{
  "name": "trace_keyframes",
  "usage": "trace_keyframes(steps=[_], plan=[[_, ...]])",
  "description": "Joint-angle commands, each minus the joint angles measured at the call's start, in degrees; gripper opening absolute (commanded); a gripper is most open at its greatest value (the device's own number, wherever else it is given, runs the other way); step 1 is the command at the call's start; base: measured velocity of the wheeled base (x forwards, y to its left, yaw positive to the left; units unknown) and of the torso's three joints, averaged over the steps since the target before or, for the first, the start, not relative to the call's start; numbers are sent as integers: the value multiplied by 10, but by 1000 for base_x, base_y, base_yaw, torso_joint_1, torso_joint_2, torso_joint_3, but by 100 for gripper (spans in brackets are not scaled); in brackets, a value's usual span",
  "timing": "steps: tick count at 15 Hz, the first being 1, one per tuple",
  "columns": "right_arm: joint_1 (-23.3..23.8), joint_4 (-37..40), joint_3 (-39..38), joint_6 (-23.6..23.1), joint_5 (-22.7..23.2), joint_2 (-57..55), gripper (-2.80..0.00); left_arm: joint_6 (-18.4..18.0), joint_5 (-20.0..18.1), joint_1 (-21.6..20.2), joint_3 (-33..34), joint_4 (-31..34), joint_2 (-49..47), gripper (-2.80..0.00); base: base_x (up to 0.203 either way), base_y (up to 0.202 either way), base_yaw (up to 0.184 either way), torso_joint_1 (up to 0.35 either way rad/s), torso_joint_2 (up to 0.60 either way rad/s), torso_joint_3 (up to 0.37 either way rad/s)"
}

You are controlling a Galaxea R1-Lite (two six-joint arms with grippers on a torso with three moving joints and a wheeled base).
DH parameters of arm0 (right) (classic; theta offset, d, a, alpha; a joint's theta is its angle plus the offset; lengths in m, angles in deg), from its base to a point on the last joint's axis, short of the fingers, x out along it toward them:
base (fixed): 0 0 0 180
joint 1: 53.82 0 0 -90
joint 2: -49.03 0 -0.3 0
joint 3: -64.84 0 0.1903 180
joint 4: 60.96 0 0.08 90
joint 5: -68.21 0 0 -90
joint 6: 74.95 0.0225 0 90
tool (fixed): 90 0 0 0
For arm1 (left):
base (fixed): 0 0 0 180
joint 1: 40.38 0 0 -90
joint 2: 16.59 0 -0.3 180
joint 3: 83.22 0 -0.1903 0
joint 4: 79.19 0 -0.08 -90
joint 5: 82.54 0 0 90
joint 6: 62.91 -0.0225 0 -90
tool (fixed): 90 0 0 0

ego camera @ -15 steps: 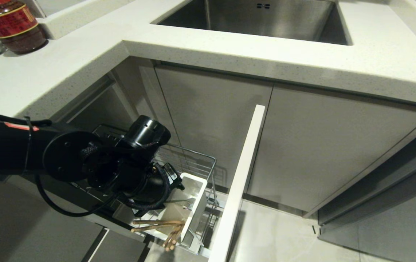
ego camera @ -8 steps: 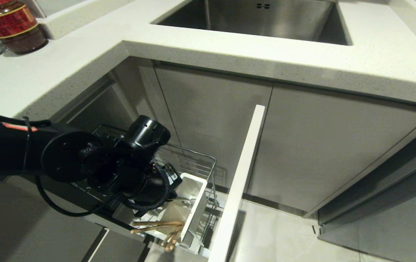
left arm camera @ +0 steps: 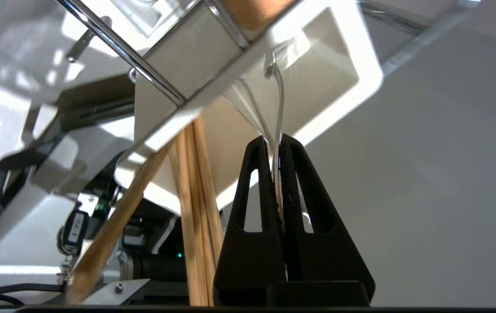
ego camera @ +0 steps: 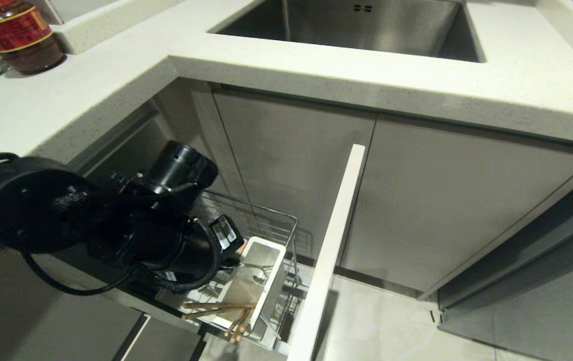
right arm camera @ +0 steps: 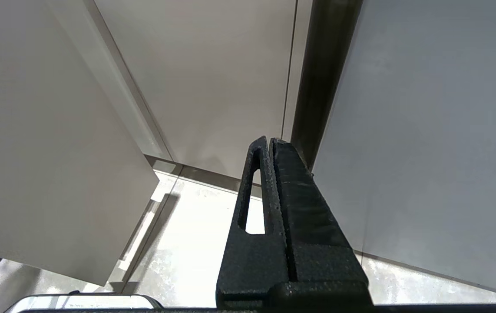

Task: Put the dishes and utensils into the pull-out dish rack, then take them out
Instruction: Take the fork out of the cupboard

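Silver metal sits pinched between my left jaws: the fork (left arm camera: 279, 104), a thin bright handle running from my closed left gripper (left arm camera: 275, 143) up into the white utensil holder (left arm camera: 352, 56). In the left wrist view my two black fingers (left arm camera: 252, 208) meet on the handle in the lower centre of the frame, with the fork's far end inside the holder's open mouth. Just beside it, toward the lower left of that frame, the wooden chopsticks (left arm camera: 193, 208) lean out of the same holder, some splayed apart from the others.

In the head view my left arm fills the lower left, and the gripper itself is only partly hidden behind my wrist there. The utensil holder (ego camera: 272, 281) sits at the lower centre inside the chrome wire pull-out dish rack (ego camera: 286, 223), with the chopsticks (ego camera: 216, 307) poking out over its near edge. The rack's pale front panel (ego camera: 334, 240) stands up the middle of the frame. Above, the speckled countertop (ego camera: 417, 75) carries a steel sink (ego camera: 356, 25) at top centre and a red-lidded jar (ego camera: 18, 32) at upper left.

My right gripper (right arm camera: 270, 141) hangs by the cabinet doors (right arm camera: 213, 78) above the floor, jaws pressed together on nothing.
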Motion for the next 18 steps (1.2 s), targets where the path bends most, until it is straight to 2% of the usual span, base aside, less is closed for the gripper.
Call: trace_keyframes(steps=[1,3,4,8,14,18], plan=[[0,0,-15,0,0,0,-280,-1,1,10,-9,22,53,-280,0,0,0,0,0,0],[0,0,-15,0,0,0,-280,-3,3,23,-20,64,66,-280,0,0,0,0,0,0],[0,0,-15,0,0,0,-280,-15,9,31,-33,105,71,-280,0,0,0,0,0,0],[0,0,-15,0,0,0,-280,-42,57,77,-75,224,91,-280,0,0,0,0,0,0],[0,0,-15,0,0,0,-280,-45,85,96,-98,238,144,-280,0,0,0,0,0,0],[0,0,-15,0,0,0,-280,-48,102,130,-148,264,219,-280,0,0,0,0,0,0]])
